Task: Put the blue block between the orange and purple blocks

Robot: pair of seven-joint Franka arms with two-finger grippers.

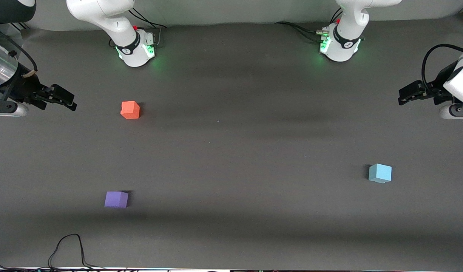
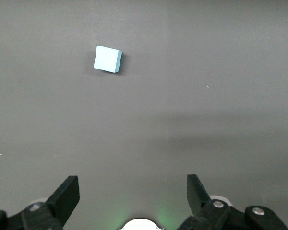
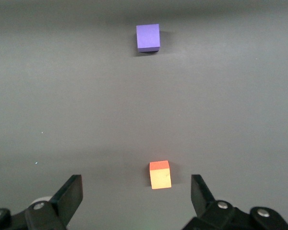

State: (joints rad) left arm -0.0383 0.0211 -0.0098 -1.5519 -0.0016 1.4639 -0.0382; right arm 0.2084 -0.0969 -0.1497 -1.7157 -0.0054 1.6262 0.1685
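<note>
Blue block (image 1: 380, 173) sits alone on the counter (image 1: 239, 151) toward the left arm's end, well apart from the other two. Orange block (image 1: 130, 110) and purple block (image 1: 116, 199) are both toward the right arm's end, purple nearer the front cam, orange farther, w/ a bare gap between them.

Left hand (image 1: 415, 91) hangs up at its edge of the counter, fingers spread, holding nothing; right hand (image 1: 56, 96) same at its own edge, spread & empty. Both arms look parked, no grasp begun yet.

Risks, as I judge them:
- blue sits skewed in the left wrist view, so a grip w/o wrist turn could land on corners & spin or squirt it out
- long carry across the counter, a weak pinch could drop it
- lowering off-line could knock orange or purple & shift the gap
- right hand hangs near orange, arms could clash if it doesn't stay clear

Count: 3 blocks (1 blue, 1 orange, 1 purple), 2 arms, 2 hands
</note>
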